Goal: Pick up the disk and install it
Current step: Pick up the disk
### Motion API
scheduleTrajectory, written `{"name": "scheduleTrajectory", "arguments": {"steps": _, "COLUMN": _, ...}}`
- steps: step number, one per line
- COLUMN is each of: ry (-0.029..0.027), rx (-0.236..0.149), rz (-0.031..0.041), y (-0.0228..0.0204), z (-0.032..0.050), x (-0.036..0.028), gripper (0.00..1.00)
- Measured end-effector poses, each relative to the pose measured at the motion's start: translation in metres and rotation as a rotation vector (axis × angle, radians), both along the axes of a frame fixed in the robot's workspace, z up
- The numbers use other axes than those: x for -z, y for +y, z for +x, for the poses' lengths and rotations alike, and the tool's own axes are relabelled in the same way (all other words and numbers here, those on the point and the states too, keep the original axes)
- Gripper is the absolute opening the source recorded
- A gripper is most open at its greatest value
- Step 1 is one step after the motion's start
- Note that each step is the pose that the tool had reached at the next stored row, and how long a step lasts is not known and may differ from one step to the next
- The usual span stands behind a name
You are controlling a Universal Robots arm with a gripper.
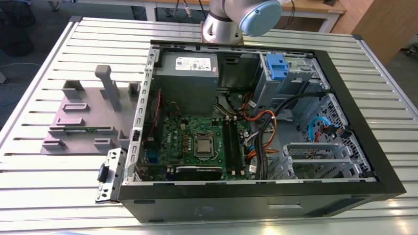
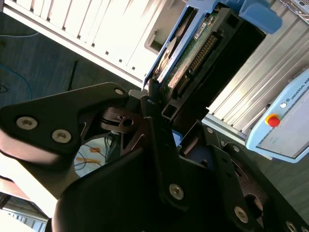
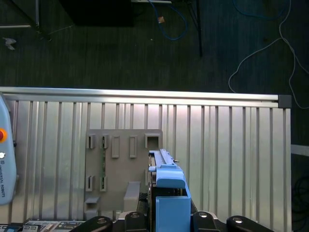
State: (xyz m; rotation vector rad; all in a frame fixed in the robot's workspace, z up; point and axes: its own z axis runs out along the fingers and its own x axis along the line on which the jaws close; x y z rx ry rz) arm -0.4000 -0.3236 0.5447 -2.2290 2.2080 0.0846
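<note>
Jaws closed on the disk: in the second wrist view the gripper [image 2: 155, 104] has its black fingers [image 2: 145, 108] clamped against opposite faces of the disk [image 2: 193, 53], which shows a green circuit-board side with a connector strip and a blue plastic bracket along its edge. In the first wrist view the gripper [image 3: 166, 218] carries the disk [image 3: 169, 193] edge-on, blue bracket towards the camera, lifted clear of the slatted metal table [image 3: 231, 159] and seen against one edge of the grey plastic stand [image 3: 120, 169]. A teach pendant [image 3: 5, 164] lies on the table beside the stand. In the exterior view the stand [image 1: 85, 112] sits at the exterior view's left of the open computer case [image 1: 261, 200], just beside it. Inside the case are the grey power-supply box [image 1: 189, 73] and green motherboard [image 1: 196, 142]. An arm joint [image 1: 225, 24] stands behind the case.
</note>
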Motion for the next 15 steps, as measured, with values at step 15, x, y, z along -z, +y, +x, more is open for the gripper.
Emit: {"name": "scheduleTrajectory", "arguments": {"steps": 15, "ry": 0.0000, "rx": 0.000, "rz": 0.0000, "y": 0.0000, "z": 0.0001, "x": -0.0052, "gripper": 0.37}}
